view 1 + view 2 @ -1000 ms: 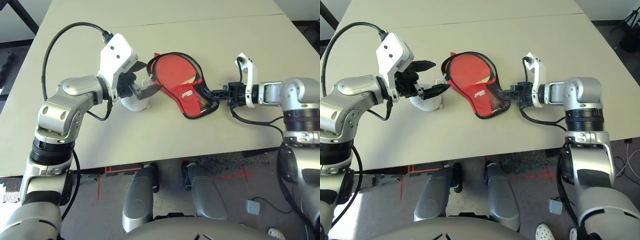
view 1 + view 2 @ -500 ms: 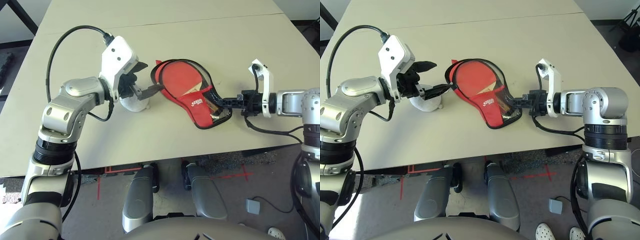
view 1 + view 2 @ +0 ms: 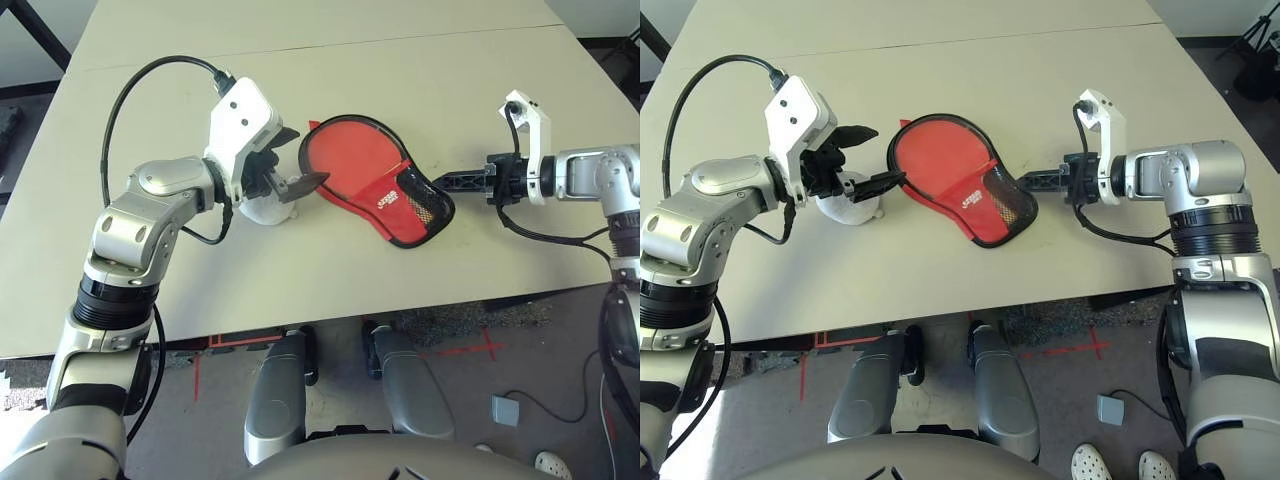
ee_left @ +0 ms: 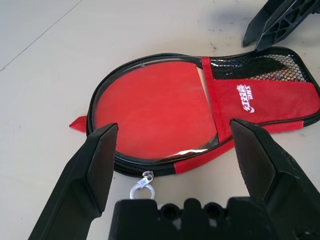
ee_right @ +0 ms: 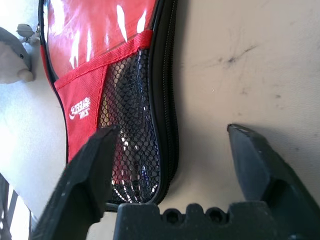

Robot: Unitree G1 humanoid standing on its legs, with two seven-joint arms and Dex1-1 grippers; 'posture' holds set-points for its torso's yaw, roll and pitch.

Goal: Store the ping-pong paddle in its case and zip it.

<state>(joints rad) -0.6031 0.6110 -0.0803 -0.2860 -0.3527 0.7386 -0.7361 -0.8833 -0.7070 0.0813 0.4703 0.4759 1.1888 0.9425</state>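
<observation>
Case (image 3: pixel 375 182): you see it lying flat on the table (image 3: pixel 420 90) between your two arms, round end toward your left arm, narrow mesh-pocket end toward your right.
Paddle: you can make out something dark through the mesh pocket (image 4: pixel 260 67), but not tell what it is.
Zipper pull (image 4: pixel 142 186): a small metal ring at the round end's edge, just in front of your left gripper.
Left gripper (image 3: pixel 292 160): your fingers stand wide apart, holding nothing, close to the round end.
Right gripper (image 3: pixel 1035 182): your fingers are spread and empty, just beside the narrow end.
White object (image 3: pixel 855 205): sits below your left gripper.
</observation>
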